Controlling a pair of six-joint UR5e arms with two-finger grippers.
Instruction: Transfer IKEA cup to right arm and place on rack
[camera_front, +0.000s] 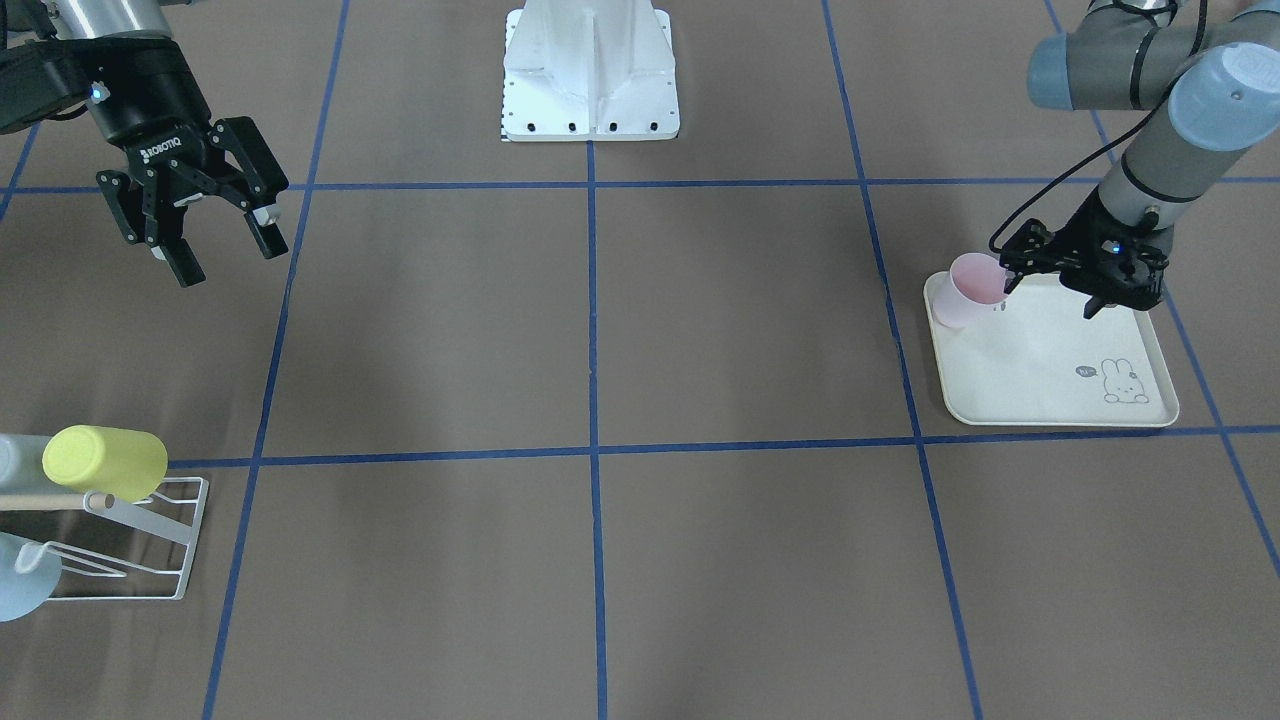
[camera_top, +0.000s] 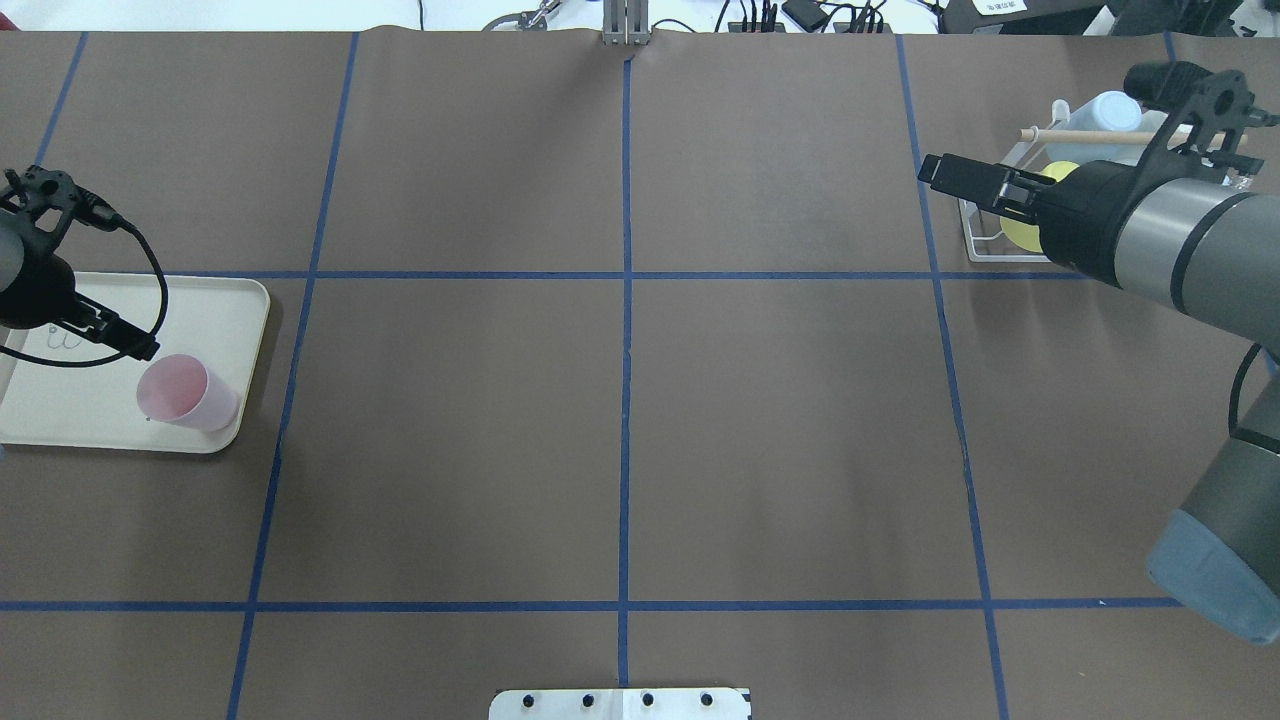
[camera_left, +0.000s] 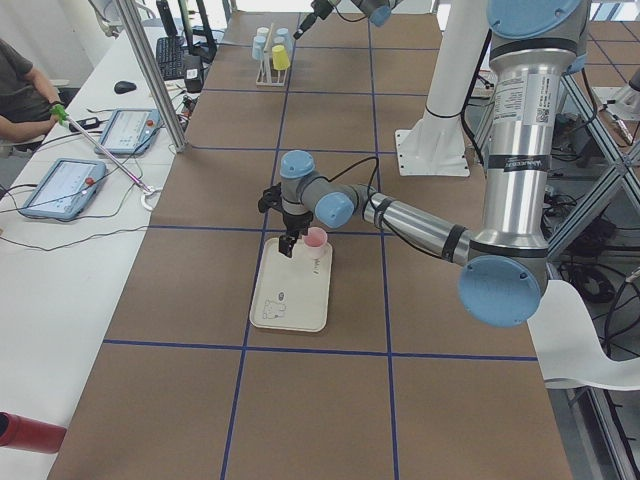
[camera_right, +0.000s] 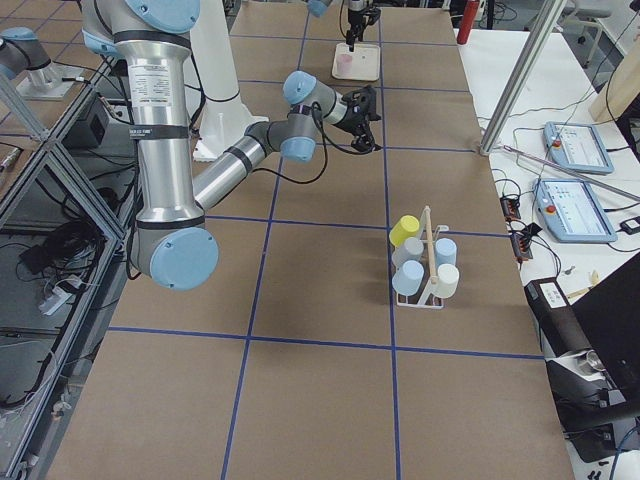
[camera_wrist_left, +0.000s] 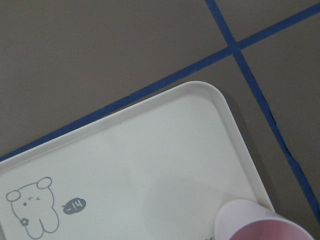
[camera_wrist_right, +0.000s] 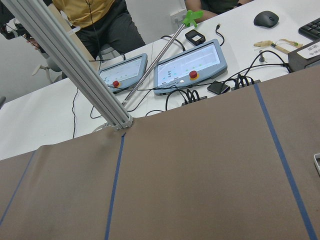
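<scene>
cream rabbit-print tray (camera_front: 1050, 350) holds one pink cup (camera_front: 975, 288): translucent, upright, mouth up, in a tray corner. white wire rack (camera_front: 185, 545), well apart, carries a yellow cup (camera_front: 105, 462) and pale blue cups (camera_front: 20, 590). left gripper (camera_front: 1050, 297) spread, one finger just beside the pink cup's rim. right gripper (camera_front: 231, 264) spread, empty, above the surface (camera_front: 640, 330).
</scene>
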